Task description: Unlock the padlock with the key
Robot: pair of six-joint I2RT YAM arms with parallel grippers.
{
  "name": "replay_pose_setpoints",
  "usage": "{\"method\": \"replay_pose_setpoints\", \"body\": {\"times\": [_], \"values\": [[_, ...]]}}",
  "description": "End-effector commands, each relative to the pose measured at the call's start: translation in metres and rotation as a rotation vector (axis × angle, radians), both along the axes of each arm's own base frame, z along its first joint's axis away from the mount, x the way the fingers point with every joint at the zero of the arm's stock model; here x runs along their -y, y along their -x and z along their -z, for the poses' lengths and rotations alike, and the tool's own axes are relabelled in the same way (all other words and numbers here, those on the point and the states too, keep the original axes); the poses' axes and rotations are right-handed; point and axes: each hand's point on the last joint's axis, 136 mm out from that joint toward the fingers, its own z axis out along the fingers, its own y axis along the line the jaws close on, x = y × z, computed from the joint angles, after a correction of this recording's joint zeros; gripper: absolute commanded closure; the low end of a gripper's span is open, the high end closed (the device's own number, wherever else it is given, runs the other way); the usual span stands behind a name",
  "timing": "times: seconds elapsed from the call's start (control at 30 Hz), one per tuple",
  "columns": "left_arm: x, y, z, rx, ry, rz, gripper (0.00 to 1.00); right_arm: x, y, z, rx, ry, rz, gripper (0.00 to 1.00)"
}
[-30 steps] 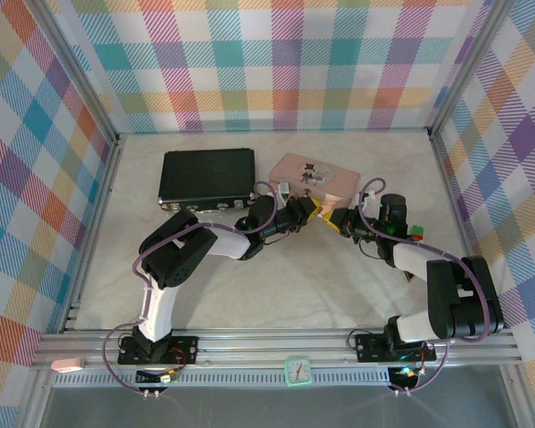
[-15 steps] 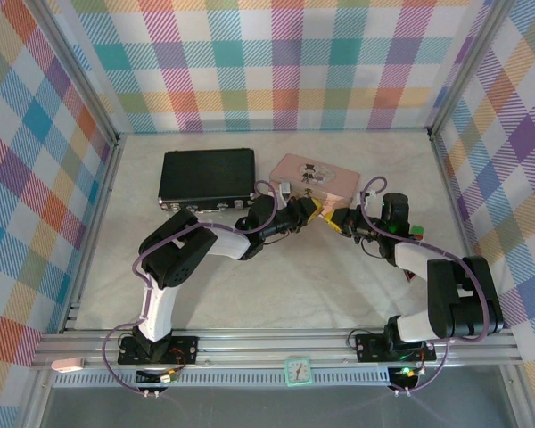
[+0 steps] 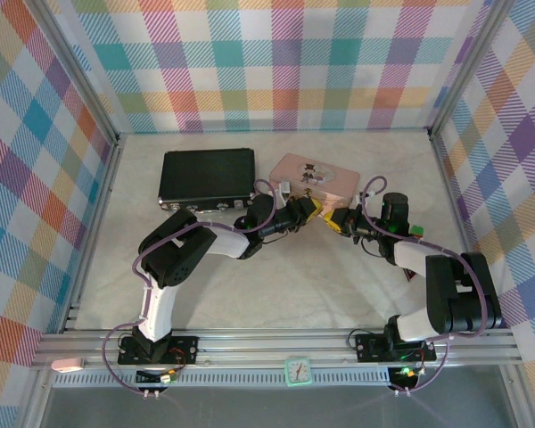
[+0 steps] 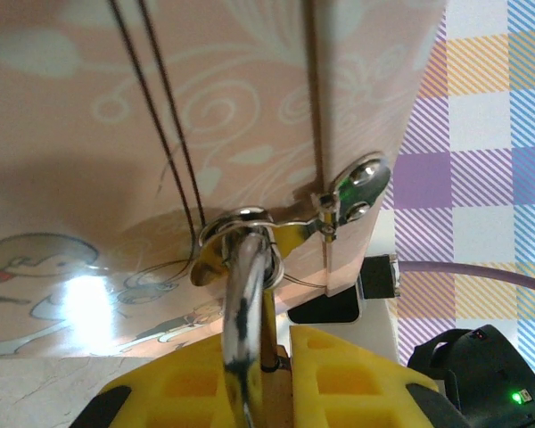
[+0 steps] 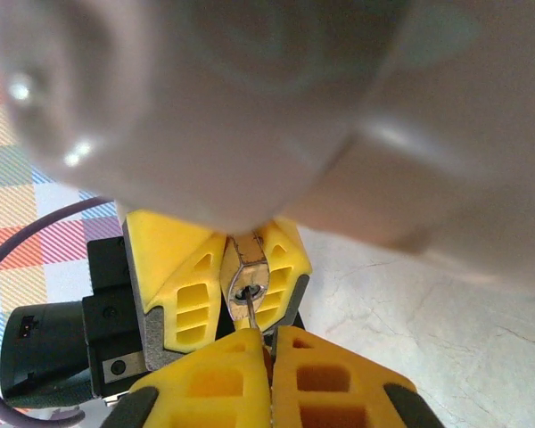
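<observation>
Pink tin (image 4: 116,107) glossy, printed; padlock (image 4: 237,308) shackle polished silver metal; left tool fingers (image 4: 348,379) matt yellow plastic

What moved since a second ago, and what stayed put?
The right arm's elbow crept slightly towards the far wall. Nothing was grabbed or dropped. The left gripper kept the small brass padlock, the right gripper kept the thin metal key, beside the pink metal tin.

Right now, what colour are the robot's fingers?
The fingers are bright yellow, seen best in the right wrist view.
</observation>
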Motion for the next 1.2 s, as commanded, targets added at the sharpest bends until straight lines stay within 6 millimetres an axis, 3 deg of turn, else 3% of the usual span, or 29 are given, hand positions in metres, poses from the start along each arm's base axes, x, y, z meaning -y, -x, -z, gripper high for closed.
{"method": "replay_pose_setpoints", "body": {"times": [0.0,0.17,0.53,0.73,1.0,1.17], "values": [[0.019,0.024,-0.042,0.108,0.113,0.131,1.00,0.000,-0.005,-0.017,0.081,0.016,0.002,1.00],[0.018,0.018,-0.046,0.081,0.123,0.100,1.00,0.004,0.004,-0.019,0.103,0.079,0.007,1.00],[0.018,0.018,-0.049,0.017,0.120,0.093,1.00,-0.002,-0.003,-0.014,0.149,0.063,0.000,1.00],[0.024,0.025,-0.049,-0.018,0.113,0.121,1.00,-0.003,-0.007,-0.013,0.243,0.214,-0.012,1.00],[0.028,0.034,-0.061,-0.028,0.165,0.160,1.00,0.006,-0.018,-0.012,0.353,0.361,-0.009,1.00],[0.030,0.033,-0.072,-0.012,0.192,0.160,1.00,0.004,-0.014,-0.007,0.381,0.422,-0.022,1.00]]}}
